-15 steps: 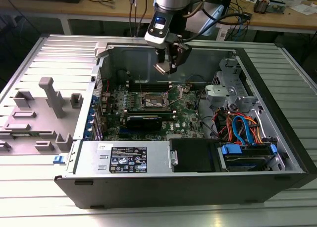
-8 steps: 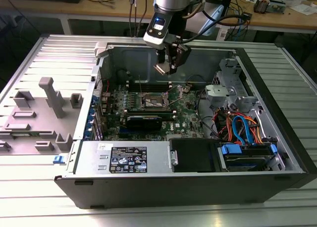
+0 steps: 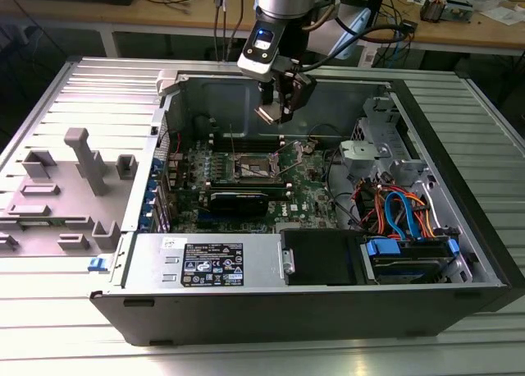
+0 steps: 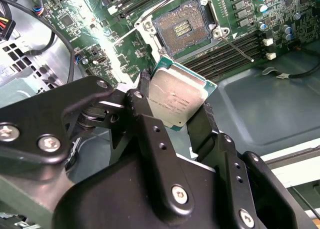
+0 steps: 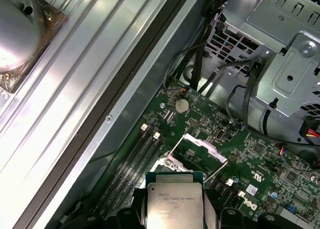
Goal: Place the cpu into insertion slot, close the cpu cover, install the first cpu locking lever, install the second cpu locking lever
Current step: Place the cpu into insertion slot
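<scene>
The gripper (image 3: 275,112) was clamped on the chip (image 4: 176,96) by two opposite edges, holding it in the air above the socket (image 4: 181,29), well apart from it. The socket lay uncovered, dark centre showing, on the green board (image 3: 312,191) inside the computer case (image 3: 344,310).

Electronics lab: opened computer case (image 3: 246,318) on ribbed metal table (image 3: 49,327), cable-strewn workbench (image 3: 484,33) behind (wooden top).
</scene>
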You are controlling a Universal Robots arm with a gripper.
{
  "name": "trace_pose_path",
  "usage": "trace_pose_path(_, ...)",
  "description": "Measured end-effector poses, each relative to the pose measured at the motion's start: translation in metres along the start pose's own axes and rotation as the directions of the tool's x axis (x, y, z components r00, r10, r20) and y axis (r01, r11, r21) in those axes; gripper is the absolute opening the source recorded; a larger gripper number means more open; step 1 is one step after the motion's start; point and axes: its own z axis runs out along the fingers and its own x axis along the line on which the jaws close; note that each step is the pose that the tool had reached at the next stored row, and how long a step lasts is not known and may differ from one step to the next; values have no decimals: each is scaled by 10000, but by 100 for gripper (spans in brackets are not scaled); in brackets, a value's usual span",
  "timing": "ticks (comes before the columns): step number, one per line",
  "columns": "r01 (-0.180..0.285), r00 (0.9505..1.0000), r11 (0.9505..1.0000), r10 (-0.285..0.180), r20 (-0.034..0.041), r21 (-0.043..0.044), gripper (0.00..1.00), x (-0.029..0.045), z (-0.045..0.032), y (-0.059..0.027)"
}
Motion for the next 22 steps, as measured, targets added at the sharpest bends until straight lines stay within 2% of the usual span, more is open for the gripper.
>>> trace_pose_path(3, -208, 9998, 9998, 208, 11, -7, 54, 0, 6, 0)
trace_pose_path(5, -549, 9985, 9985, 549, 32, -15, 54, 0, 18, -1)
trace_pose_path(9, -1265, 9919, 9920, 1265, 73, -35, 54, -1, 35, -2)
trace_pose_path(12, -1793, 9837, 9838, 1793, 99, -56, 54, -1, 52, -3)
trace_pose_path(17, -2578, 9661, 9662, 2579, 142, -84, 54, -2, 134, -7)
trace_pose_path(18, -2746, 9614, 9615, 2747, 151, -91, 54, -3, 152, -8)
trace_pose_path(22, -3478, 9373, 9375, 3480, 188, -122, 54, -5, 238, -14)
